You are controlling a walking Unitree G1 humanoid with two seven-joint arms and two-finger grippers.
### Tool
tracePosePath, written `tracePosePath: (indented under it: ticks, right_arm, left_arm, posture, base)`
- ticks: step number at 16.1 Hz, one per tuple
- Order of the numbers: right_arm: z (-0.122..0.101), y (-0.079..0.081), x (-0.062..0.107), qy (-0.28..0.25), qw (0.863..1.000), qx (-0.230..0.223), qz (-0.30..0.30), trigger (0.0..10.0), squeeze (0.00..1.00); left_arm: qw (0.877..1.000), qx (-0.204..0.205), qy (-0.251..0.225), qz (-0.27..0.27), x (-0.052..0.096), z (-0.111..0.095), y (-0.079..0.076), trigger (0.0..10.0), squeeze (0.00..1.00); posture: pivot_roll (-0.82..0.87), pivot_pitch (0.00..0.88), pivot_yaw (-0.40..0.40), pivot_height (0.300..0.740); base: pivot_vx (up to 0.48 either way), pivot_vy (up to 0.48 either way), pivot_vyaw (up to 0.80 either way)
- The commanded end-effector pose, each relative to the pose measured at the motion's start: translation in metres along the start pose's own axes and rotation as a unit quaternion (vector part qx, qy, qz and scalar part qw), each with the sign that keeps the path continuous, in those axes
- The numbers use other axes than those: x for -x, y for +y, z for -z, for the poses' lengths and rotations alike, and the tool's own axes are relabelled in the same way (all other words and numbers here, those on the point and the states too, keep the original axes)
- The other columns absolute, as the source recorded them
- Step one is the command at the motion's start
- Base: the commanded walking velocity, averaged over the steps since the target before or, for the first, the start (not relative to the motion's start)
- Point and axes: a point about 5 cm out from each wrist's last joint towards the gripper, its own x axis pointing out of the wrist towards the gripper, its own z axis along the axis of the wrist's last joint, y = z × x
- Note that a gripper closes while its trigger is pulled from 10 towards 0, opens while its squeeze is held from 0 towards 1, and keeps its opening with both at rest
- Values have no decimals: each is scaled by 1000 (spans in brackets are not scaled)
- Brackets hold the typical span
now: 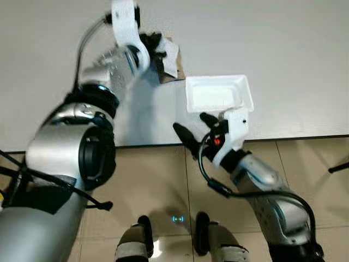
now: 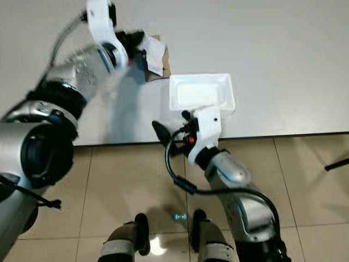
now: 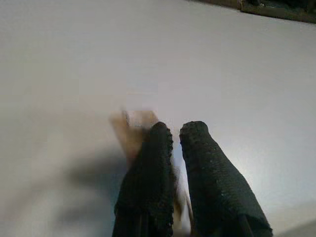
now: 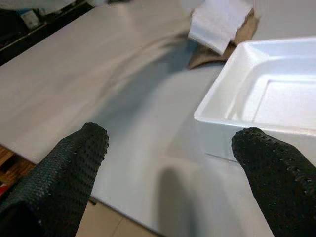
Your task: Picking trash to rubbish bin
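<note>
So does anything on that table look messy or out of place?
Mostly tidy. A white foam tray sits empty near the table's front edge, and beyond it crumpled white paper with brown card lies by the left hand. Nothing has spilled.

The right tool (image 4: pixel 173 168) has its two black fingers spread wide, one finger (image 4: pixel 69 168) at the lower left of the frame, the other at the lower right. Between them lies the pale desk (image 4: pixel 113 84). A white foam tray (image 4: pixel 261 98) sits at the right, its near corner just beside the right-hand finger. At the top, crumpled white paper (image 4: pixel 217 22) rests on a brown scrap (image 4: pixel 207 55).
</note>
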Motion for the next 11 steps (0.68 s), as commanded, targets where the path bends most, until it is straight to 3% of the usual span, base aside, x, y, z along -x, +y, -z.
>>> tracePosePath:
  ticks: [1, 3, 4, 5, 6, 8, 9, 10, 11]
  right_arm:
    - [1, -3, -3, -9, 1000, 0, 8, 10000, 0]
    - [-1, -11, -9, -20, 999, 9, 34, 10000, 0]
    - [-4, -15, -13, -30, 998, 9, 45, 10000, 0]
    - [-5, -16, -15, -33, 998, 8, 47, 10000, 0]
    - [-7, -17, -19, -38, 998, 10, 44, 10000, 0]
    - [-7, -16, -21, -41, 998, 12, 36, 10000, 0]
    - [-7, -16, -21, -42, 998, 14, 33, 10000, 0]
    - [-6, -16, -21, -41, 998, 15, 33, 10000, 0]
    - [-5, -16, -21, -40, 998, 16, 34, 10000, 0]
  left_arm:
    - [995, -92, -35, 6, 1, -22, -2, 10000, 0]
    - [976, -209, -57, -15, 3, -22, 1, 10000, 0]
    - [971, -228, -68, -16, 4, -16, 1, 10000, 0]
    - [972, -224, -70, -12, 5, -13, 0, 10000, 0]
    - [977, -206, -57, 1, 5, 5, -2, 10000, 0]
    - [988, -150, -29, 6, 7, 27, 2, 10000, 0]
    - [987, -160, -28, 4, 8, 29, 3, 10000, 0]
    - [986, -166, -31, 0, 8, 28, 4, 10000, 1000]
    - [984, -174, -33, -4, 9, 27, 5, 10000, 1000]
  posture:
    - [-75, 160, 39, 740]
    - [-61, 128, 30, 740]
    - [-59, 116, 23, 740]
    - [-57, 113, 21, 740]
    - [-51, 103, 6, 740]
    - [-56, 97, -1, 740]
    - [-57, 98, -4, 740]
    - [-58, 97, -6, 740]
    - [-58, 97, -6, 740]
  base:
    - [0, 0, 0]
    - [0, 0, 0]
    - [0, 0, 0]
    - [0, 0, 0]
    - [0, 0, 0]
    - [0, 0, 0]
    - [0, 0, 0]
    - [0, 0, 0]
    - [0, 0, 0]
